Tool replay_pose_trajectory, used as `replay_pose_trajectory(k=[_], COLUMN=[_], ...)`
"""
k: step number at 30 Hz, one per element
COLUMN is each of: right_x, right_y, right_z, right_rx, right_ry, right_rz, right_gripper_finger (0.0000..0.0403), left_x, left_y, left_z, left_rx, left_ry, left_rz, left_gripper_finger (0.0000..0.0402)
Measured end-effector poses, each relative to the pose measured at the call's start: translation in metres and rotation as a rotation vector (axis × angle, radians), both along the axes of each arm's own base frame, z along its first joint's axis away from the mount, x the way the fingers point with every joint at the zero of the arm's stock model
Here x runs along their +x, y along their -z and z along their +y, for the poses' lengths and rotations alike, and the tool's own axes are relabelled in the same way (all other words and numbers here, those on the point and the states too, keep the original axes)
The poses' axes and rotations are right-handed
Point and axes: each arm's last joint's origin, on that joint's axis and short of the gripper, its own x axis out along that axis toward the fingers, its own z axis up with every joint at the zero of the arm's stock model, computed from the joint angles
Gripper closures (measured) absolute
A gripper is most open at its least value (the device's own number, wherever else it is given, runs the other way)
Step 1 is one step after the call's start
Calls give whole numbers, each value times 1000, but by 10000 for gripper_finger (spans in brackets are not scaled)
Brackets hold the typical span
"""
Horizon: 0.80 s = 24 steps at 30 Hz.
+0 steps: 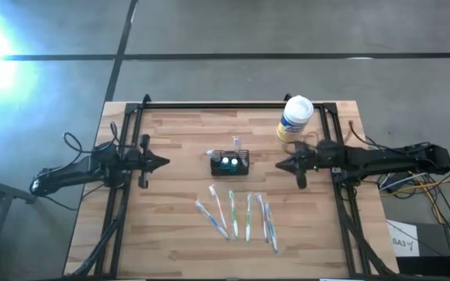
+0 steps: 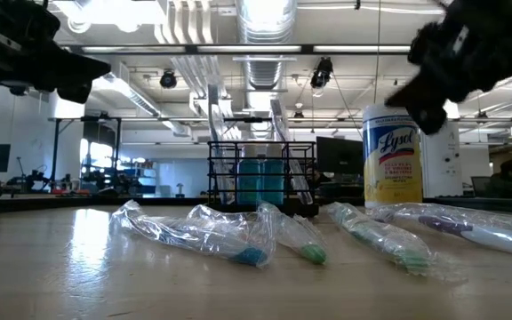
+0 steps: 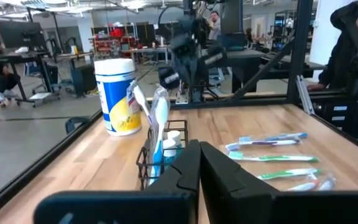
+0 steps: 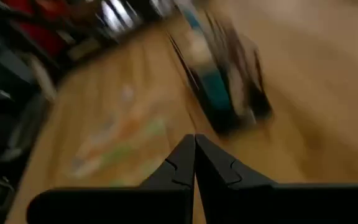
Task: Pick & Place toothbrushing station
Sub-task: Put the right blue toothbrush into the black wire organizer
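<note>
Overhead, tabletop-level and two opposing wrist cameras all share the mid-table wire caddy [image 1: 230, 164], nearest from the wrists.

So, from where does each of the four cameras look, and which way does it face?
High: above, straight down on the table; both arms, left gripper, right gripper.
Low: table height, level across wrapped toothbrushes to the caddy; arms above.
Left wrist: past shut fingers toward caddy and tub.
Right wrist: past shut fingers at the caddy, blurred.
All four share the caddy.
</note>
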Motion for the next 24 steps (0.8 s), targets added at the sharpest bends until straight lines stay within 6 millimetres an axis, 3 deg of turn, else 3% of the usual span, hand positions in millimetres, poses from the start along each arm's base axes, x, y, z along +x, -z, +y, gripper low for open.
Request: replay_pose_trajectory(k=[5,11,17,24], right_x=[1,7,9,43], right_y=[-4,-22,-25,-9], right_z=[24,76,125,162], right_rx=[135,138,70,112], right_ry=[85,125,210,292], right_rz=[229,257,326,488], right_gripper_finger=[394,394,392,335], left_x=[0,0,0,0], left_y=[0,0,0,0], left_z=[0,0,0,0], left_rx=[-34,-77,-122,-176], left_ry=[-1,-3,-6,-8], left_rz=[0,-1,-3,-6], left_gripper_finger=[376,374,382,385])
